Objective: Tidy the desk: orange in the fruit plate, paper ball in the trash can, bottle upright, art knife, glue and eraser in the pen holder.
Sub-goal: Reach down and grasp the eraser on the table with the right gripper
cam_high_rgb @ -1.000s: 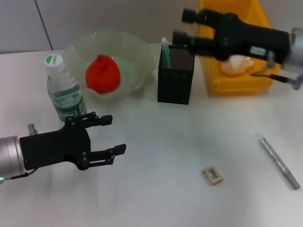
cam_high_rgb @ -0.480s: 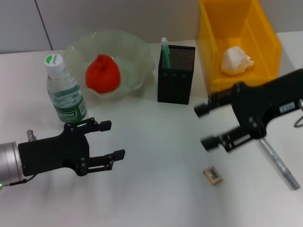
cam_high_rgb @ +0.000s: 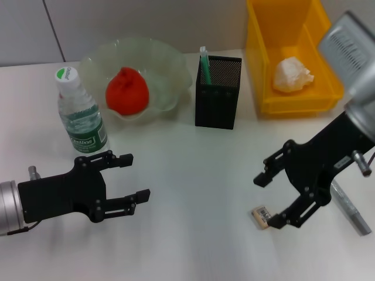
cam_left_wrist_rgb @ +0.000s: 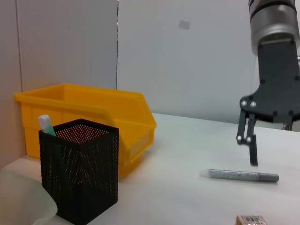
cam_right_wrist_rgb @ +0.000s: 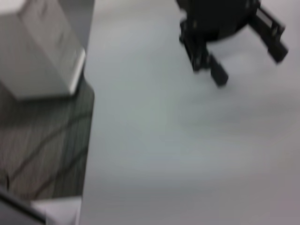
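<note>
The orange lies in the pale-green fruit plate. Left of it the bottle stands upright. The paper ball rests inside the yellow trash can. A green glue stick pokes out of the black mesh pen holder, also seen as the pen holder. The tan eraser lies on the table, well below the near fingertip of my open right gripper. The silver art knife lies to its right. My left gripper hangs open and empty below the bottle.
In the left wrist view the art knife and eraser lie beneath the right gripper's fingers. The right wrist view shows the table's edge, floor and a white box beyond it.
My right arm swung from above the trash can down toward the table's front, ending open by the eraser. The left gripper drifted slightly nearer the front edge.
</note>
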